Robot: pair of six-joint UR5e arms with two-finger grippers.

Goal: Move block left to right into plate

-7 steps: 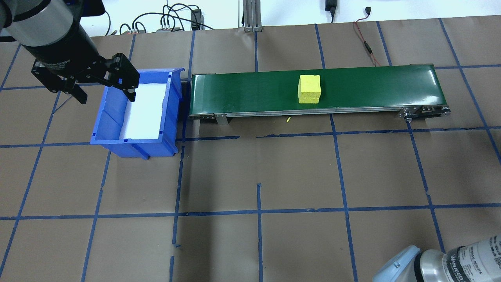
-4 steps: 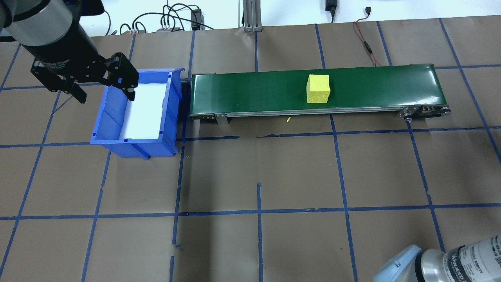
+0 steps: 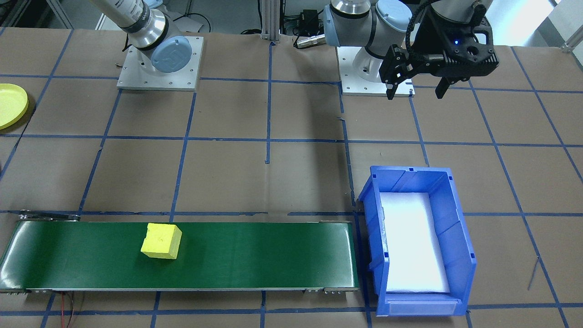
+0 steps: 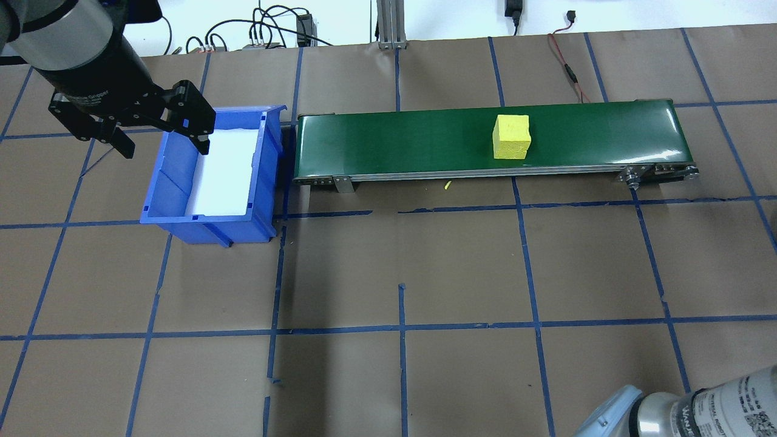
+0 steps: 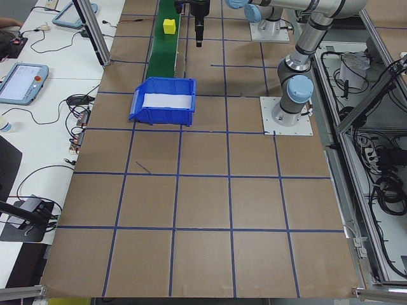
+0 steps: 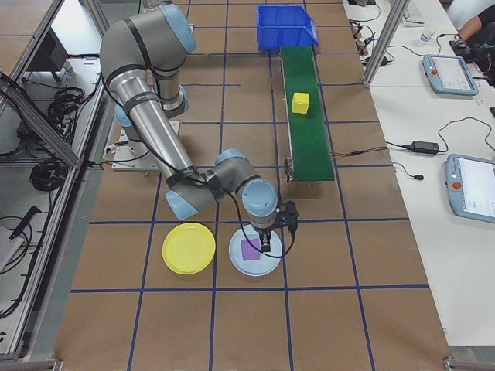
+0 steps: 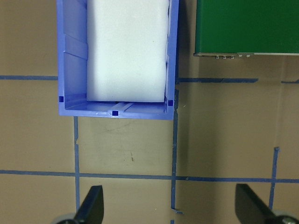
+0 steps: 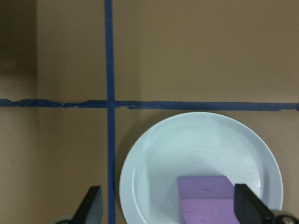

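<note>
A yellow block (image 4: 512, 137) (image 3: 161, 241) rides on the green conveyor belt (image 4: 394, 139), right of its middle in the overhead view. The yellow plate (image 6: 189, 248) (image 3: 11, 105) lies bare on the table beyond the belt's right end. My left gripper (image 4: 164, 145) (image 3: 415, 93) hangs open and holding nothing over the table just off the near side of the blue bin (image 4: 209, 218). My right gripper (image 8: 170, 210) (image 6: 271, 236) is open above a pale blue plate (image 8: 201, 154) that holds a purple block (image 8: 210, 198). It stands next to the yellow plate.
The blue bin (image 3: 460, 237) with a white liner stands at the belt's left end. Both arm bases (image 3: 159, 68) are bolted at the robot side. Cables (image 4: 564, 67) run behind the belt. Operators' tables with tablets (image 6: 448, 73) lie past the far edge.
The yellow block has travelled along the belt toward the robot's right. The right arm's elbow has shifted slightly lower in the overhead view. The left gripper has stayed where it was.
</note>
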